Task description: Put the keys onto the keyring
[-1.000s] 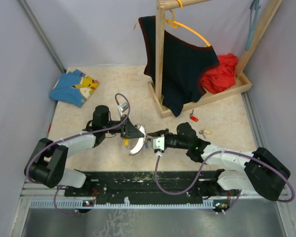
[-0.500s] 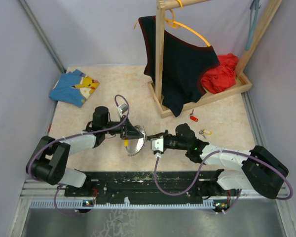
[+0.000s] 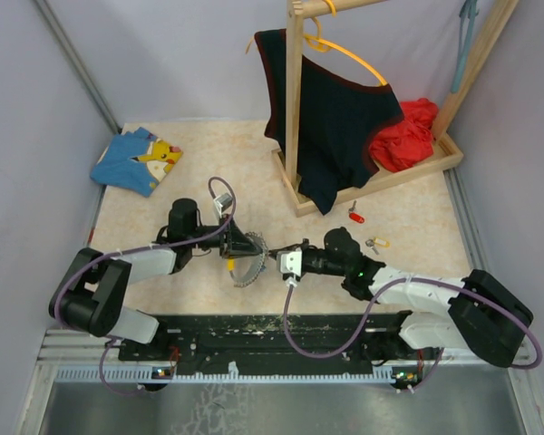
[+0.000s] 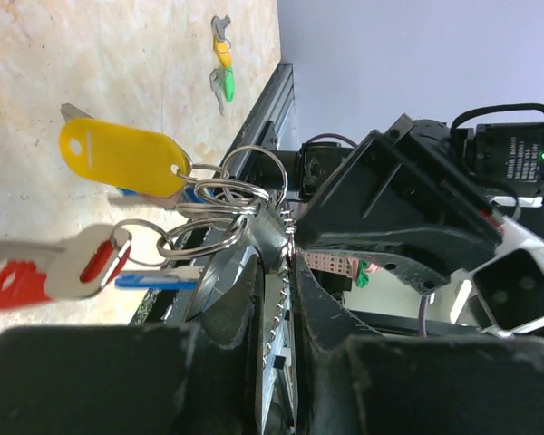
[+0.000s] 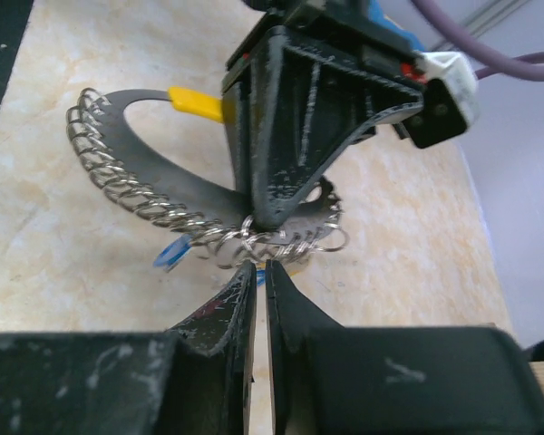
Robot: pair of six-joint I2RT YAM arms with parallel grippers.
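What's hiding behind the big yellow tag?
The tip of a silver key pokes out behind the yellow tag, and a bit of a blue tag shows below its edge. The yellow tag covers the rest of both.

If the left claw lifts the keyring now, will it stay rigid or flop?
Probably rigid: the keyring is a stiff curved metal band with small rings along its edge, but its yellow tag and red key would likely swing. Thin smooth metal may slip in the left claw. It looks light for its size.
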